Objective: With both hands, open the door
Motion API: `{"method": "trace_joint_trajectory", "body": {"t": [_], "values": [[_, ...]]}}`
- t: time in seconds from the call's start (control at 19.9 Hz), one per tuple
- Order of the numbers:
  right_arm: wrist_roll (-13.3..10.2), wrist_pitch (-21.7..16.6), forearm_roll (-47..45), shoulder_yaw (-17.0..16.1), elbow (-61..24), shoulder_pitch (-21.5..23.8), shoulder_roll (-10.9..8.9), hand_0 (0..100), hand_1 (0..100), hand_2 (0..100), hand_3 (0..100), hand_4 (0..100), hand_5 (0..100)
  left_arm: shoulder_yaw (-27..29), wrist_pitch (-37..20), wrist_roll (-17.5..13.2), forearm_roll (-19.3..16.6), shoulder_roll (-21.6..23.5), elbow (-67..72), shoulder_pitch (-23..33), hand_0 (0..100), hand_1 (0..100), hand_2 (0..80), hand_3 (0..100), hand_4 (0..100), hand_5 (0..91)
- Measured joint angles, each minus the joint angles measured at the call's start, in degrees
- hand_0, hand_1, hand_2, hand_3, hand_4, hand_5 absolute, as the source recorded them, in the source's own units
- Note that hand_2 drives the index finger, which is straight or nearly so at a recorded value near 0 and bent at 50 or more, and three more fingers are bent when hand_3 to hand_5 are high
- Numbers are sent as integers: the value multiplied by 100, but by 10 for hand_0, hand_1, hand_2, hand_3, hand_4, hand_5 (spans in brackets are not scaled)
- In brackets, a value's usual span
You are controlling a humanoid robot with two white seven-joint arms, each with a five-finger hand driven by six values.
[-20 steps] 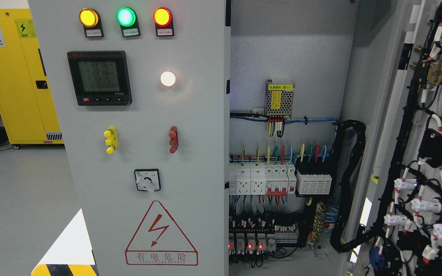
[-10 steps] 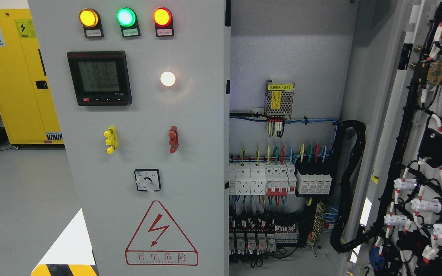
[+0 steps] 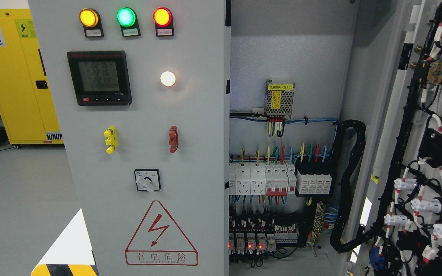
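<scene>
The grey left cabinet door [image 3: 198, 126] stands shut and faces me, carrying four lit lamps [image 3: 126, 17], a digital meter [image 3: 99, 78], a rotary switch [image 3: 147, 180] and a red electric-hazard triangle [image 3: 161, 235]. The right door [image 3: 428, 153] is swung wide open at the picture's right, its inner side covered in black wiring and white connectors. Between them the cabinet interior [image 3: 282, 172] shows breakers, coloured wires and a small power supply [image 3: 279, 98]. Neither of my hands nor any arm shows in the head view.
A yellow safety cabinet [image 3: 17, 76] stands at the far left on the grey floor [image 3: 21, 207]. A black cable conduit [image 3: 349, 184] loops from the interior toward the open door. A yellow-black striped marking [image 3: 63, 269] lies at the bottom left.
The doors and cabinet stay as they were. Only the meter digits and the small red relay lights at the bottom flicker.
</scene>
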Motion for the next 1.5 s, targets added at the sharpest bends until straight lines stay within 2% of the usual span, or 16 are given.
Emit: {"method": "trace_joint_trajectory", "body": {"t": [0.4, 0.65, 1.05, 1.5], "values": [[-17, -4, 1, -89, -2971, 172, -2, 0, 500, 40, 0, 0, 0, 6, 1, -27, -6, -7, 86, -89, 120, 556, 0, 0, 0, 0], [-14, -342, -11, -82, -4313, 183, 15, 0, 500, 40, 0, 0, 0, 11, 32, 12, -4, -10, 114, -130, 120, 556, 0, 0, 0, 0], [-41, -427, 29, 120, -5470, -280, 31, 0, 500, 40, 0, 0, 0, 23, -15, -61, 0, -14, 139, -241, 120, 556, 0, 0, 0, 0], [-38, 87, 476, 346, -5809, -1307, 40, 0, 500, 40, 0, 0, 0, 32, -16, -63, 1, -14, 154, -360, 120, 556, 0, 0, 0, 0]]}}
